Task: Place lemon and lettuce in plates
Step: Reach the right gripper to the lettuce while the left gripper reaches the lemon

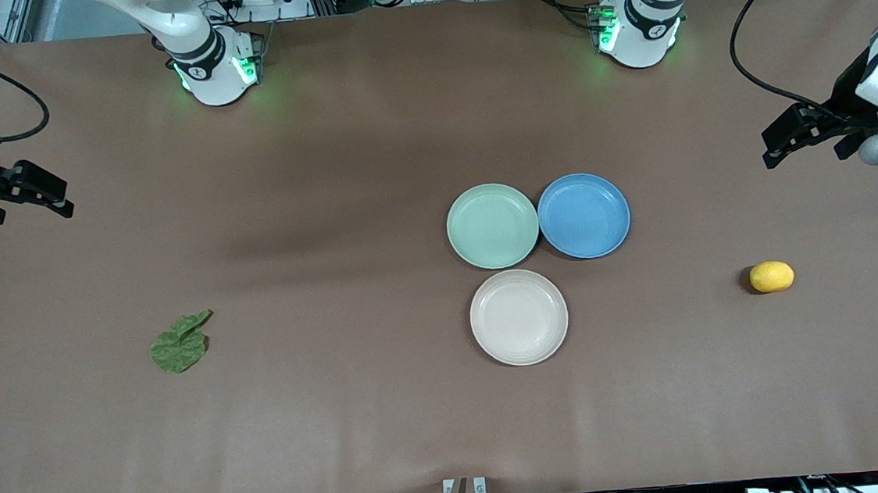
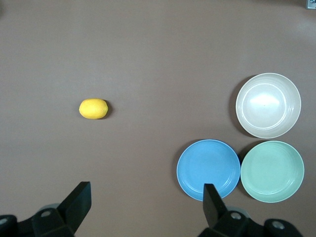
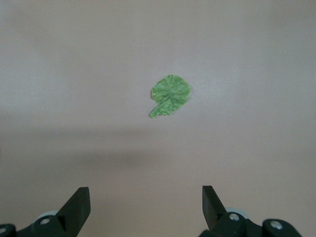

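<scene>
Mint plate (image 1: 492, 226), beige plate (image 1: 519, 317) (blue plate (image 1: 584, 215) too) hold nothing; left claw (image 2: 146, 198), right claw (image 3: 145, 200) released.

No readable text, labels, brands, nos. or signs anywhere: plates, desk, arms all unmarked as far as visible.

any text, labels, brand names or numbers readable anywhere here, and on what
None can be read.
The round pale mint green plate, the round beige plate and the round blue plate are plain.
The small oval yellow lemon and the crinkled dark-green lettuce leaf carry no sticker.
The left end effector and the right end effector show no marking.
</scene>
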`<move>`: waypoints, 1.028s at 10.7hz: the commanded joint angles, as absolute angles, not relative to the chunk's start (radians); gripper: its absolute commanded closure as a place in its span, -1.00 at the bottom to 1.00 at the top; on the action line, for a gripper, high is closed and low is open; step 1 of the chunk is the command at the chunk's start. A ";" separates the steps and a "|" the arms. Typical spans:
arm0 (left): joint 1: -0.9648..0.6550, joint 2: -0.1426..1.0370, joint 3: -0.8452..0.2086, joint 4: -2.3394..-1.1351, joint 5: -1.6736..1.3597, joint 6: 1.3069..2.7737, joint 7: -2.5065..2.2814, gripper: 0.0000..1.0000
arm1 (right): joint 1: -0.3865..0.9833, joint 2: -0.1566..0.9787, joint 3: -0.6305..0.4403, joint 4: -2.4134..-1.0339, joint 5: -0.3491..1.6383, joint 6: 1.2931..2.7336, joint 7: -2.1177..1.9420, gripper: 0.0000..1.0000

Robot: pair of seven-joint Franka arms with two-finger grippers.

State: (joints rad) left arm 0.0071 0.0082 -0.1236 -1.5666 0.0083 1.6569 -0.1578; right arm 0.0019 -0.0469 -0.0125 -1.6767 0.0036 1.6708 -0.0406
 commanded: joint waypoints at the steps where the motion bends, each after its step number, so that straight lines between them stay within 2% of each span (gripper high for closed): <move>1: 0.006 0.017 -0.124 -1.546 0.009 1.638 -0.150 -1.00 | 0.000 -0.022 -0.012 -1.696 0.020 1.667 -0.133 -1.00; 3: 0.003 0.026 -0.123 -1.545 0.005 1.638 -0.152 -1.00 | -0.005 -0.006 -0.012 -1.758 0.020 1.722 -0.133 -1.00; 5: 0.003 0.095 -0.118 -1.497 0.014 1.638 -0.153 -1.00 | -0.011 0.030 -0.014 -1.837 0.020 1.842 -0.124 -1.00; 9: 0.096 0.143 -0.112 -1.578 0.031 1.657 -0.112 -1.00 | -0.009 0.248 -0.012 -1.859 0.021 2.110 -0.123 -0.95; 11: 0.162 0.189 -0.110 -1.656 0.055 1.782 -0.074 -1.00 | -0.014 0.374 -0.014 -1.858 0.021 2.247 -0.127 -0.95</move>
State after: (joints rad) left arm 0.1213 0.1698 -0.1050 -1.5974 0.0221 1.7009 -0.1035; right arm -0.0027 0.2809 -0.0166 -1.8806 0.0056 2.1713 -0.1099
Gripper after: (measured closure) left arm 0.000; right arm 0.022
